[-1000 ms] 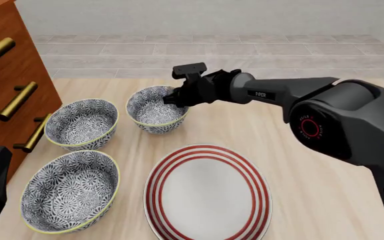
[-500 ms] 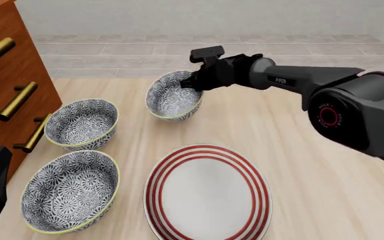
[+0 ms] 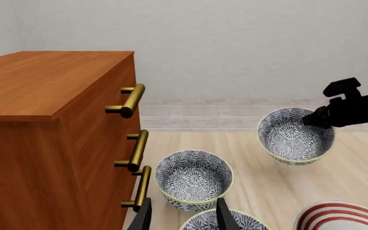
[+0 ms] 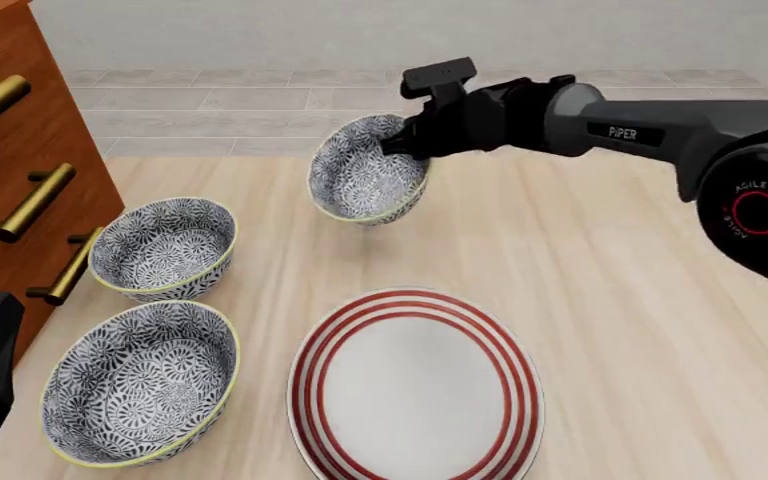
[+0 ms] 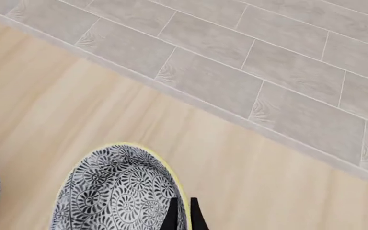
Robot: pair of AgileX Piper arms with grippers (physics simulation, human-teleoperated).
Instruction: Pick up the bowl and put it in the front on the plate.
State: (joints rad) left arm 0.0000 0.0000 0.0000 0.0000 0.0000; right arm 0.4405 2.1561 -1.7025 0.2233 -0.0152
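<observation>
The bowl [image 4: 361,178], blue-grey floral with a yellow-green rim, hangs tilted above the table's far middle. My right gripper [image 4: 404,147] is shut on its far rim. The right wrist view shows the bowl [image 5: 117,196] with the gripper [image 5: 182,213] pinching its rim. From the left wrist view the bowl [image 3: 296,136] is in the air with the right gripper [image 3: 318,117] on its edge. The plate [image 4: 418,390], white with red rings, lies at the front centre, nearer than the bowl and lower. My left gripper [image 3: 185,218] is open at the front left, holding nothing.
Two look-alike bowls sit on the left: one mid-left [image 4: 164,245], one front-left [image 4: 137,382]. A wooden drawer cabinet [image 4: 11,150] with brass handles stands along the left edge. Beyond the table's far edge is tiled floor [image 5: 267,62].
The right gripper has lifted the bowl off the table and carried it up and to the right, tilting it. The left arm, the other bowls and the plate have not moved.
</observation>
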